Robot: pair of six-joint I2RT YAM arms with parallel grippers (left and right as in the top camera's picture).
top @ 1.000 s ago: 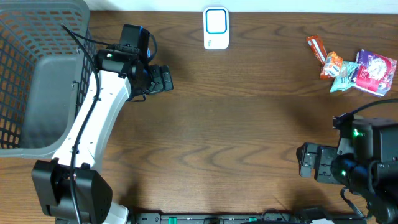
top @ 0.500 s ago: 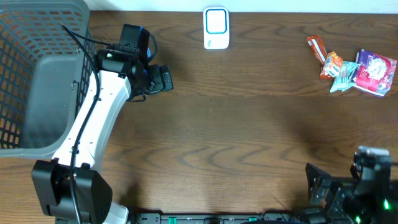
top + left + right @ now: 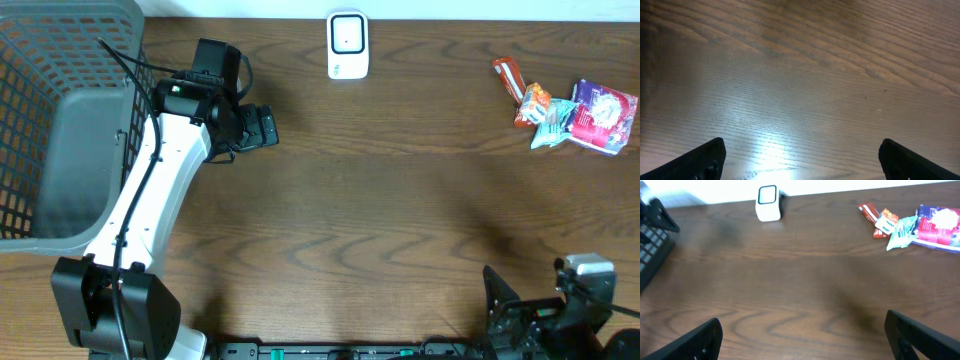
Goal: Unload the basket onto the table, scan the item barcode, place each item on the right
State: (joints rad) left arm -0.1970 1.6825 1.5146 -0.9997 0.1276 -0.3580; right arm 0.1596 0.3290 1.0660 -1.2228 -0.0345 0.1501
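1. Your left gripper (image 3: 262,127) hangs over the desk (image 3: 380,200) just to the right of the grey basket (image 3: 60,120). Its fingers are spread wide and grip nothing. Its wrist view shows only wood grain between the two dark tips.
2. Your right gripper (image 3: 497,300) hangs high at the near right edge of the desk, also spread wide and empty. From its wrist view you look across the whole desk to the far side.
3. The snack packets (image 3: 565,105) lie in a loose cluster at the far right corner, well apart from both grippers. They are a red-orange bar (image 3: 508,77), a small orange packet (image 3: 533,103), a teal packet (image 3: 552,125) and a purple and red pouch (image 3: 603,115).
4. The white scanner (image 3: 348,45) stands at the middle of the far edge, between the basket and the packets.
5. The packets are too small for you to tell where a barcode sits.
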